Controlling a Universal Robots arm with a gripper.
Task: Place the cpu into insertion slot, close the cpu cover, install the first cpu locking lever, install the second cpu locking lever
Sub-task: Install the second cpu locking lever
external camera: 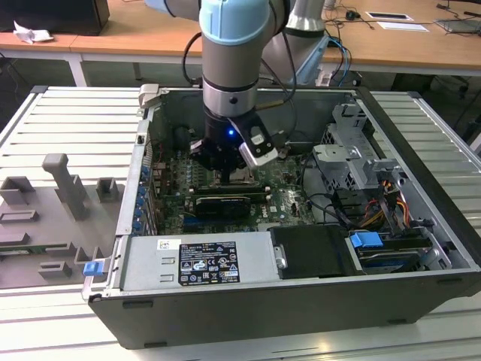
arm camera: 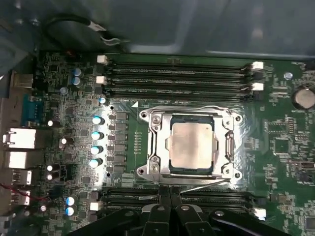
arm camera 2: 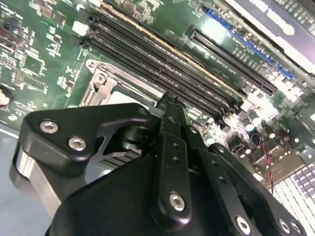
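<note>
Two black fingers (arm camera: 170, 206) of the jaws (arm camera: 170, 192) stand pressed together with nothing between them, their tips at the edge of the insertion slot (arm camera: 191, 145) on the side of the nearer memory slots (arm camera: 197, 199). In the first wrist view the cpu (arm camera: 191, 144) lies flat in that slot, its pale metal face showing through the square cut-out of the cpu cover (arm camera: 156, 147), which lies closed over it. A thin wire lever (arm camera: 206, 185) runs along the slot's edge just by the fingertips; whether it is latched I cannot tell. In the second wrist view the same fingers (arm camera 2: 170, 123) reach down to the slot's metal rim (arm camera 2: 98, 86), beside long black memory slots (arm camera 2: 162, 64). All this sits on a green circuit board (arm camera: 280, 142) inside an open computer case (external camera: 248, 316), where the arm (external camera: 233, 60) comes down from above. A black label (external camera: 207, 263) with small white print and marks is on the case's grey box; its writing is too small to tell. The case rests on a ribbed metal counter (external camera: 421, 338), with grey fixtures (external camera: 64, 184) at the exterior view's left and wooden desks (external camera: 150, 34) behind.
</note>
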